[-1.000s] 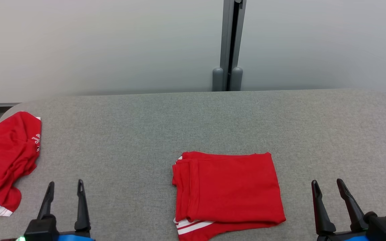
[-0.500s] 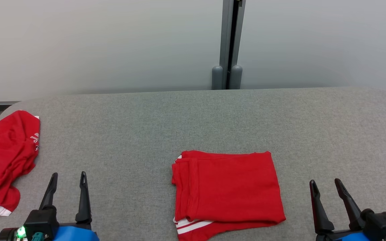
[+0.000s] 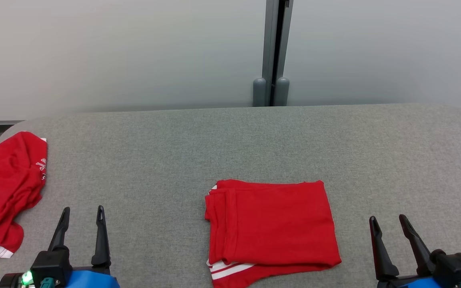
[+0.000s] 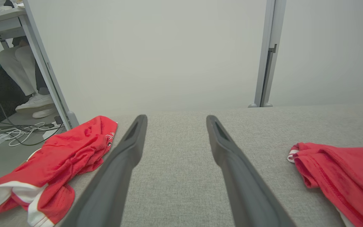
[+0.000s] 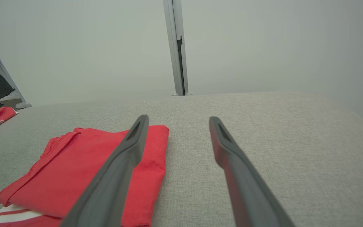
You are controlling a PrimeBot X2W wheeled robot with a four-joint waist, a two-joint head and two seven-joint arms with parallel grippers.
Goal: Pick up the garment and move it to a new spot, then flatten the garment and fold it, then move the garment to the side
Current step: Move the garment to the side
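Note:
A red garment (image 3: 270, 224) with white stripes lies folded into a flat rectangle at the near middle of the grey table (image 3: 214, 140). It also shows at the right of the left wrist view (image 4: 342, 176) and at the lower left of the right wrist view (image 5: 58, 179). My left gripper (image 3: 83, 210) (image 4: 175, 119) hovers open and empty, well to the left of the garment. To the garment's right, my right gripper (image 3: 387, 218) (image 5: 179, 118) is open and empty; its left finger crosses over the garment's right part in its own wrist view.
A second red garment (image 3: 6, 188) (image 4: 61, 157) lies crumpled at the table's left edge. Pale partition walls with a grey post (image 3: 272, 52) stand behind the table. Beyond the left end, a seated person's legs and shoes (image 4: 36, 102) and floor cables (image 4: 11, 135) show.
My left gripper has crept slightly forward over the table, and the head camera has shifted a little. The right gripper and both garments have stayed put.

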